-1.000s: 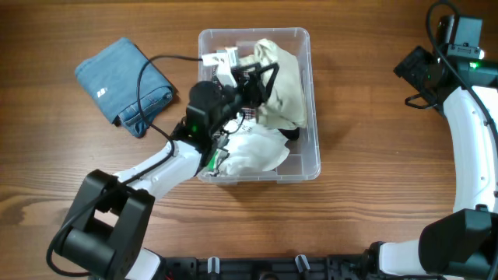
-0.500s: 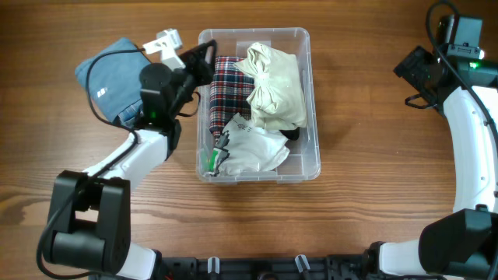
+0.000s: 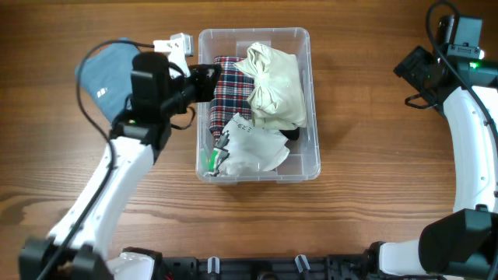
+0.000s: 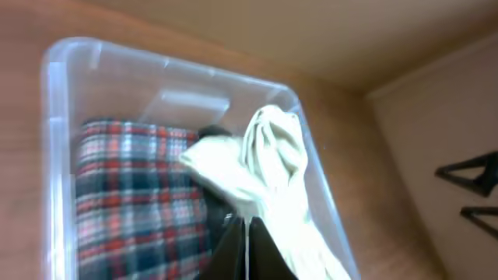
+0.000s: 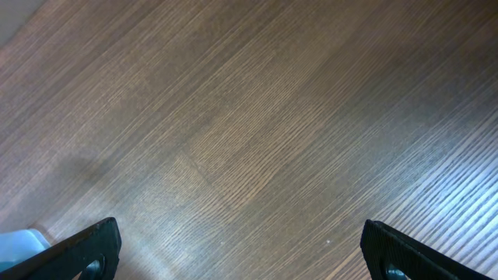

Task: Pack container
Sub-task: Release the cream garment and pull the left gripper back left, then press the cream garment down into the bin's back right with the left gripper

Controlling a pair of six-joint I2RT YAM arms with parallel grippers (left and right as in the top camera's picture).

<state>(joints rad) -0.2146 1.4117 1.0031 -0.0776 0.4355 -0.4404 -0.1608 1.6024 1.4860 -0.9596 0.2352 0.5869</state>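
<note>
A second ago the left claw [image 3: 210, 74] was up at the top of the clear rectangular plastic container [image 3: 314, 117], at the cream cloth. It has since swung to the left rim, and now hangs just above that rim's far corner. In the left wrist view its fingers are pressed together with nothing between them. The plaid cloth lies flat along the container's left side. A crumpled cream cloth [image 3: 274, 84] sits beside it and a white printed cloth [image 3: 253, 149] fills the near end. The container stands at the middle of the wooden surface [image 3: 373, 155] and has not shifted. The right claw [image 5: 241, 249] stays parked well off to the right, spread wide over bare wood. One folded blue cloth [image 3: 99, 78] is left outside, just left of the container and partly under the left arm. It looks like the next item to pack, so the job seems mostly done but not finished.
</note>
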